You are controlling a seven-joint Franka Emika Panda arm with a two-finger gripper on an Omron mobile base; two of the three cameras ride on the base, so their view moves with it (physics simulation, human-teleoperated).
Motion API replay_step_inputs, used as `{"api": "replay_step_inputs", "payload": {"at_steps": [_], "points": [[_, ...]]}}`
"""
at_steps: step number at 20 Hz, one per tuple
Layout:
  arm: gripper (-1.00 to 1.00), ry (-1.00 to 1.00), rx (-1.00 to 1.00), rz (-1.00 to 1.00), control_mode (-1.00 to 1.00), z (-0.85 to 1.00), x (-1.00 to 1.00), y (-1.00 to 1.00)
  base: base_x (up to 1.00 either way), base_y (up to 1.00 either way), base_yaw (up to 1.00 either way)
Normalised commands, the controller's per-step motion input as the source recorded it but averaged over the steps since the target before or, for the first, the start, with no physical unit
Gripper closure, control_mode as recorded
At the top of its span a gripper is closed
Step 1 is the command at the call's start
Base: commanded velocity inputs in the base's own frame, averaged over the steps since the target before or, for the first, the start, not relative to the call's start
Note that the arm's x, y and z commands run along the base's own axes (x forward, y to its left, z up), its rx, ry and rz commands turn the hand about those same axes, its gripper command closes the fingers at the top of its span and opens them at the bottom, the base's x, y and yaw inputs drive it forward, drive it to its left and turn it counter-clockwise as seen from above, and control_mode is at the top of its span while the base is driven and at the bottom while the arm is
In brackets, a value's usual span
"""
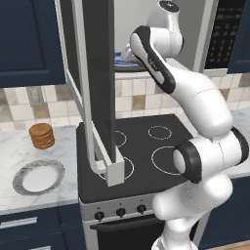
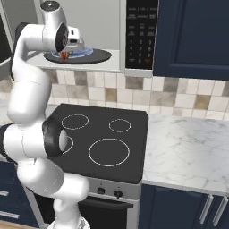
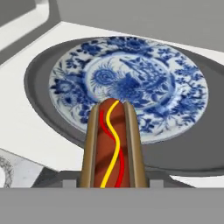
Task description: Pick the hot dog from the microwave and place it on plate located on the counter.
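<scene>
Kitchen setting: navy cabinets, tiled backsplash and a black stovetop (image 1: 139,146) occupying the centre of both base views. White marble tabletop (image 2: 188,152) runs to either side of it. Microwave (image 2: 134,36) sits at the top of both base views, its door (image 1: 90,83) swung open toward the camera in the left base view. White arm reaches up into the cavity. Grey-rimmed plate (image 1: 38,177) lies on the tabletop at lower left of the left base view, a stack of brown discs (image 1: 41,135) just behind it. Blue patterned plate (image 3: 131,83) rests on the dark turntable (image 3: 39,87). Hot dog (image 3: 113,148) sits lower centre of the hand view, over the blue plate's near edge, at the end effector (image 2: 67,50); fingers are closed on it.
</scene>
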Motion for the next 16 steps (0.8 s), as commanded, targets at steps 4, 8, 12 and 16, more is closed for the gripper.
{"api": "replay_step_inputs", "payload": {"at_steps": [4,8,12,16], "points": [[1.00,-0.07,0.01,-0.03,-1.00,-0.30,-1.00,-0.47,0.00,0.00,0.00],[1.00,-0.06,0.00,0.00,-1.00,-0.59,-1.00,-0.22,0.00,0.00,0.00],[1.00,0.00,-0.02,0.02,-1.00,-0.51,-1.00,-0.02,0.00,0.00,0.00],[1.00,0.03,-0.01,0.16,-1.00,-0.80,-0.68,0.00,0.00,0.00,0.00]]}}
